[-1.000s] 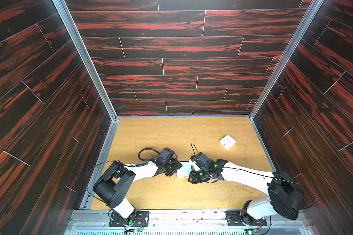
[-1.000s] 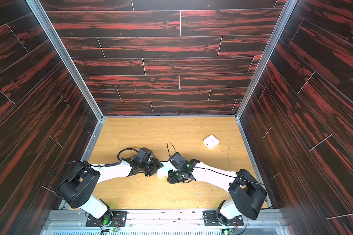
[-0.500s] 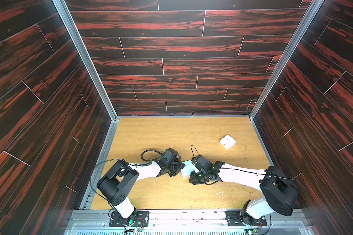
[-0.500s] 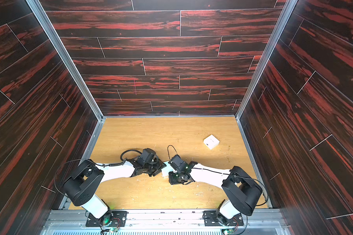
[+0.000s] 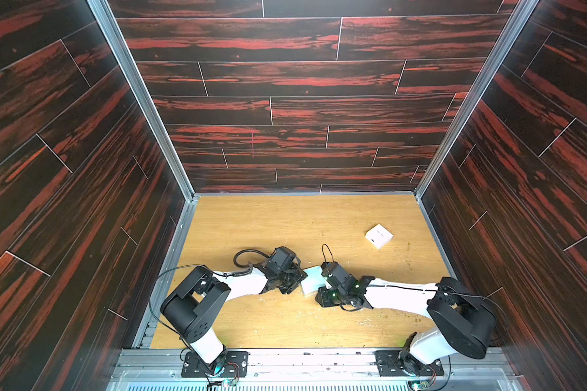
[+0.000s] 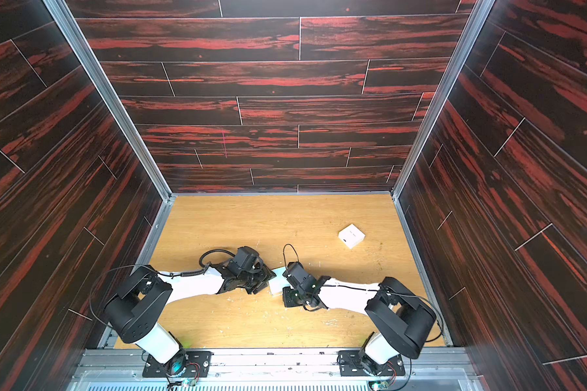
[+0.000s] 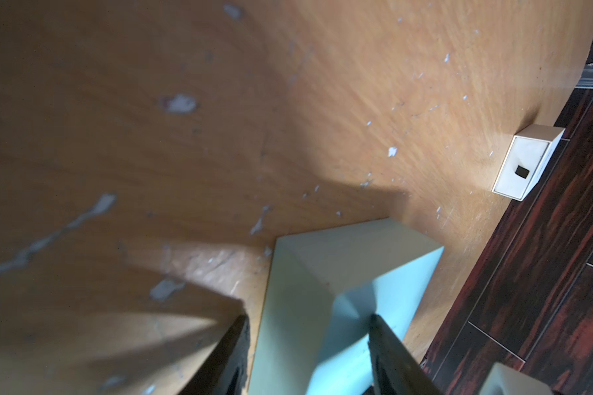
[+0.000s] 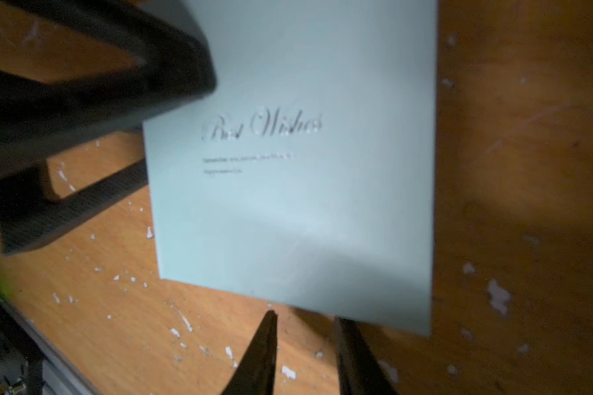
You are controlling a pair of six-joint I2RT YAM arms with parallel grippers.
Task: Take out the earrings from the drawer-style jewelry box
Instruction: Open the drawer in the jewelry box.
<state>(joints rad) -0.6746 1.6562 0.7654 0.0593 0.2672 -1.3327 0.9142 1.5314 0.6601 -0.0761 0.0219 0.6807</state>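
The fingers (image 7: pixel 233 359) of the left gripper (image 7: pixel 308 318) are straddling one corner of the pale blue box (image 7: pixel 295 307). One is lying along its side wall and the other is crossing over its top. Whether they are clamping it I cannot tell. The fingers (image 8: pixel 261 352) of the right gripper (image 8: pixel 304 318) are standing slightly apart with bare wood showing between them. They are gripping nothing, and their tips are sitting right at the box's nearest edge.

The wooden table (image 5: pixel 285 223) is running under both pairs, a light oak-grained board, scuffed.

Between the two pairs of fingers the pale blue box (image 8: pixel 305 212) is lying flat, lettered face up. It is a smooth, matte card rectangle with crisp corners. Its long sides are running straight away from the right fingers; which end carries the drawer front I cannot tell. In both top views (image 5: pixel 311 279) (image 6: pixel 278 281) the arms are covering most of it.

Well beyond the right fingers, near the side wall, a white box (image 5: pixel 379 235) is sitting at an angle, a squat card block. Only the left wrist view is showing its drawer front (image 7: pixel 522 160), facing back toward the left fingers, with a small dark pull tab (image 7: pixel 521 171).

Only the right wrist view is showing the silvery script "Best Wishes" (image 8: pixel 262 124), running across the lid's short way.

Pale paint flecks (image 8: pixel 288 372) are dotting the wood around the right fingertips.

The earrings are not showing in any view.
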